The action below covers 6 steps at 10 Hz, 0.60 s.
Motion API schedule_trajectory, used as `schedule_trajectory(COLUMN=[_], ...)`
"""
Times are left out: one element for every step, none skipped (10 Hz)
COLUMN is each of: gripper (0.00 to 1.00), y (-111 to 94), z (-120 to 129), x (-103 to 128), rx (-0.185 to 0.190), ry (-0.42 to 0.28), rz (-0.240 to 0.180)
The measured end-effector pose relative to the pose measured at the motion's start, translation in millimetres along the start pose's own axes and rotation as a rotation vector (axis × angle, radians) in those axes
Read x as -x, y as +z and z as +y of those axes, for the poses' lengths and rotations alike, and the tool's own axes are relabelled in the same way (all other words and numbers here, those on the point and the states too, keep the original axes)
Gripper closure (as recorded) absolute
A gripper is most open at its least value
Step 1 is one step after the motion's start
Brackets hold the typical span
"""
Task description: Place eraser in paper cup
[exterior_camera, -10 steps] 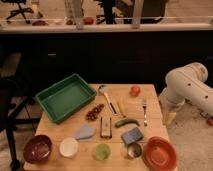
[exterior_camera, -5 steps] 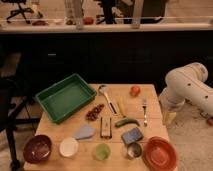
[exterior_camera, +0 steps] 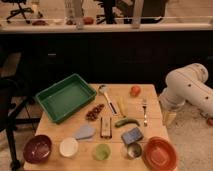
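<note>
The eraser (exterior_camera: 105, 126), a narrow block with a pale centre and dark edges, lies lengthwise at the middle of the wooden table (exterior_camera: 155, 95). The white paper cup (exterior_camera: 68, 147) stands upright near the front edge, left of the eraser and right of a maroon bowl (exterior_camera: 37, 148). My gripper (exterior_camera: 169, 117) hangs pointing down beside the table's right edge, under the white arm (exterior_camera: 189, 89), well away from both the eraser and the cup and holding nothing that shows.
A green tray (exterior_camera: 66, 96) sits at the back left. A translucent green cup (exterior_camera: 102, 151), metal cup (exterior_camera: 134, 150) and orange bowl (exterior_camera: 160, 153) line the front. A blue-grey sponge (exterior_camera: 132, 135), green vegetable (exterior_camera: 127, 122), fork (exterior_camera: 145, 110), spoon (exterior_camera: 104, 91) and red fruit (exterior_camera: 135, 90) lie nearby.
</note>
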Motion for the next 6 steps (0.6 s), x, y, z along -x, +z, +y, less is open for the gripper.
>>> schedule_trajectory(gripper=[0.2, 0.2, 0.2, 0.2, 0.2, 0.2], y=[1, 3, 6, 8, 12, 16], z=[5, 9, 13, 16, 23, 24], x=[5, 17, 29, 35, 54, 65], rx=[-0.003, 0.001, 0.009, 0.014, 0.034, 0.043], ry=[-0.093, -0.219, -0.337, -0.431, -0.602, -0.699], rz=[-0.001, -0.001, -0.003, 0.002, 0.001, 0.006])
